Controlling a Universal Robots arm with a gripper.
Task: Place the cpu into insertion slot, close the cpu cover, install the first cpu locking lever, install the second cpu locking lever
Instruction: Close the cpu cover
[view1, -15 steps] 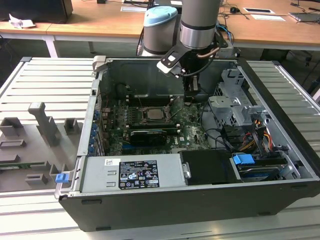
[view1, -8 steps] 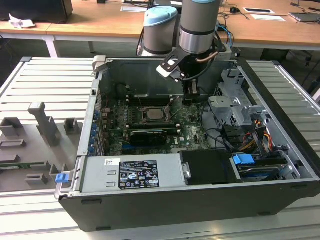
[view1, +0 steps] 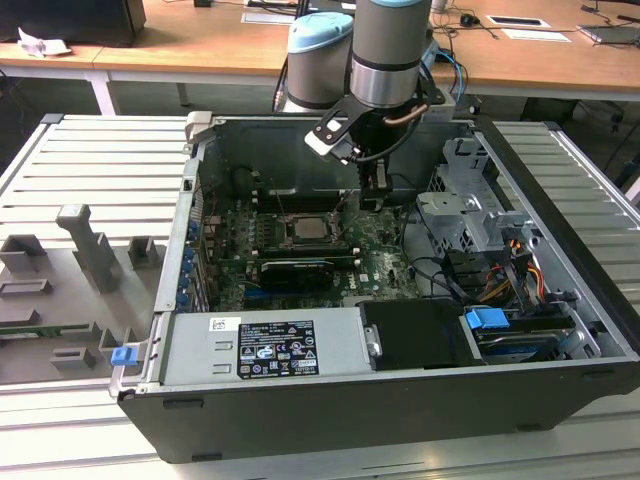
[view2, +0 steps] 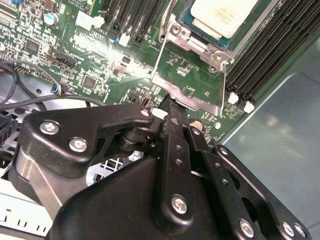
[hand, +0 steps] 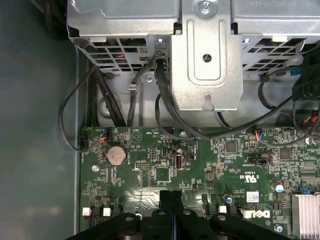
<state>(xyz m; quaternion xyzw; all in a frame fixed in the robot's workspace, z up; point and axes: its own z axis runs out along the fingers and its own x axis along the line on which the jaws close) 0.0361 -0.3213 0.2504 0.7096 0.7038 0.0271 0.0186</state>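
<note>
- Because the cpu (view2: 222, 15) lies seated in the insertion slot (view2: 197, 44) with its pale metal top upward, the placing step reads as complete. In the exterior view the socket sits on the motherboard (view1: 385, 265), toward that view's left of the gripper (view1: 372, 195).
- Being square, the cpu has no long axis. Its edges run parallel to the socket rim and to the memory slots (view2: 265, 45) beside it.
- The cpu cover (view2: 197, 101) stands swung up off the socket, with its free edge pointing toward the gripper. The motherboard shows through its cut-out.
- The gripper's fingers are pressed together with their tips at that free edge, a stance that suits working the frame. The thin edge is not nipped between them.
</note>
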